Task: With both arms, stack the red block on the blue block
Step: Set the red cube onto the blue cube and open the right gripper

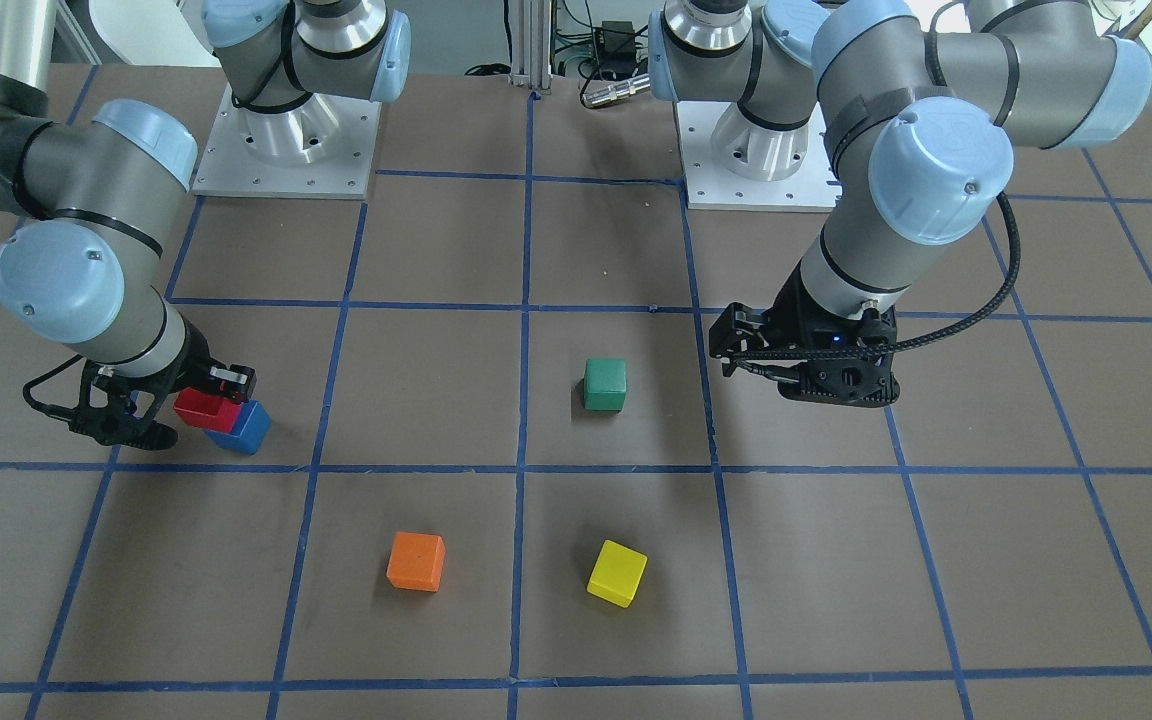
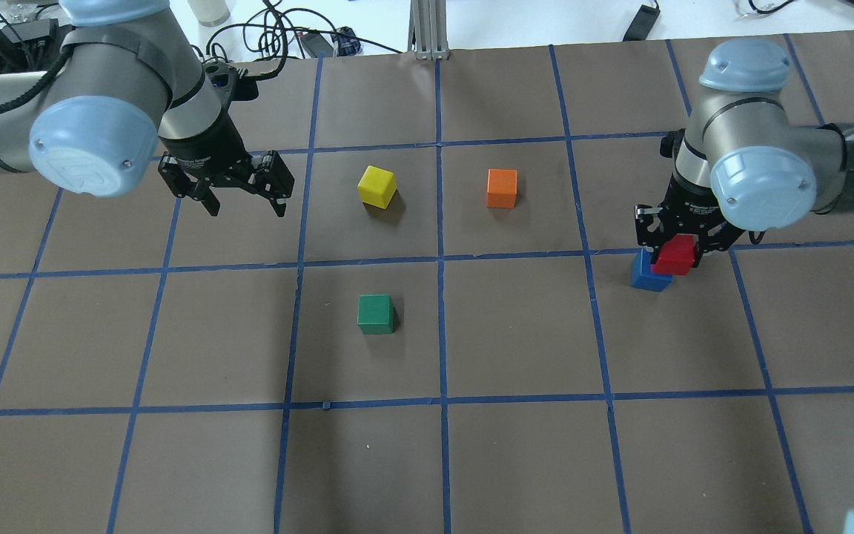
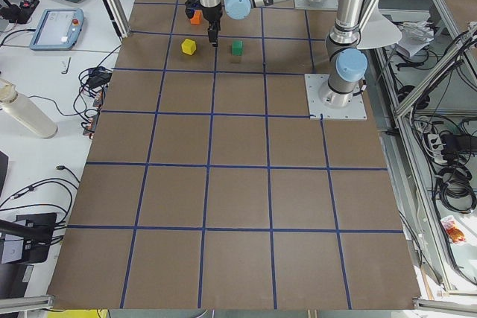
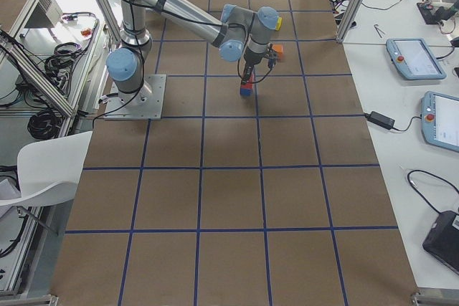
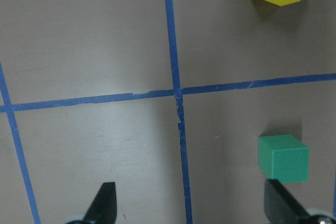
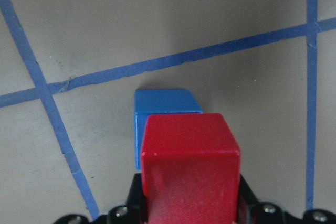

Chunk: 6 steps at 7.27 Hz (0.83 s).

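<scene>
The right gripper (image 2: 675, 251) has its jaws clamped on the red block (image 6: 189, 150), which is held over the blue block (image 6: 165, 103) on the worktop (image 2: 516, 460). It is shifted off-centre, so part of the blue top shows; whether the 2 touch is unclear. The left gripper (image 2: 247, 208) hangs above the worktop with jaws wide, well apart from those blocks, nearer the yellow block (image 2: 377, 185) and green block (image 2: 376, 314).

Green block (image 2: 376, 314), yellow block (image 2: 377, 185), orange block (image 2: 502, 188) well apart mid-table; wide gaps between. Right gripper (image 2: 679, 249), red block (image 2: 674, 258) partly over blue block (image 2: 646, 277).
</scene>
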Available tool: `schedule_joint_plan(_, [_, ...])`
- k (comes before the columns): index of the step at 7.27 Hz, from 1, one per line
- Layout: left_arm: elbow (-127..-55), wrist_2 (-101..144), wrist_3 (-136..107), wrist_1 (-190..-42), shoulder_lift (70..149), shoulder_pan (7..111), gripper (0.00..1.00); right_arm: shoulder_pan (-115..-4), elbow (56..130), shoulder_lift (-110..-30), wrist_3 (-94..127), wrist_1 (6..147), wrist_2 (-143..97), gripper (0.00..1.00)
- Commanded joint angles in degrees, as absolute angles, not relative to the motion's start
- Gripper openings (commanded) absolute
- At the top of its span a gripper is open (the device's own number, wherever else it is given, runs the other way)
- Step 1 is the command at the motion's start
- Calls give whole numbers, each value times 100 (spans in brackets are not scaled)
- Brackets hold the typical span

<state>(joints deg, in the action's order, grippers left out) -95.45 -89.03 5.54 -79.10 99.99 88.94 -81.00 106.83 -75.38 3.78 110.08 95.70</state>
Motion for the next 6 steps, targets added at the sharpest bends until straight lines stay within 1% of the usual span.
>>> schedule_joint_plan(1, [-9545,-8903,554,-7910,9993,8895,100,-8104,10679,-7523,317,11021,9527,34])
schedule_joint_plan(3, [-9545,-8903,554,-7910,10002,8895,100,-8104,10687,-7523,325,11030,9501,34])
schedule_joint_plan(4, [-9545,-8903,554,-7910,10002,8895,100,-8104,10687,-7515,316,11030,9501,38])
schedule_joint_plan(6, [-9545,-8903,554,-7910,10011,8895,100,-8104,10679,-7488,334,11039,9501,41])
